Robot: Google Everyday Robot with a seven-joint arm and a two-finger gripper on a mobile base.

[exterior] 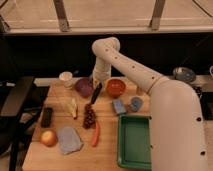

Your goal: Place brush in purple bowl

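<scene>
Black brush [96,93] clamped in gripper [95,83] | just right of purple bowl [84,86]

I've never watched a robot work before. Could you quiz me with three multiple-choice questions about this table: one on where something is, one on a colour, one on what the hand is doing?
1. Where does the purple bowl sit?
A. Left of the red-orange bowl
B. Inside the green tray
C. Beside the apple

2. What colour is the carrot?
A. Blue
B. Orange
C. White

3. What is the hand doing?
A. Resting open on the tray
B. Gripping the apple
C. Shut on the black brush, beside the purple bowl

Answers:
1. A, the two bowls sit side by side at the back.
2. B, it lies orange below the grapes.
3. C, the brush hangs from it.
</scene>
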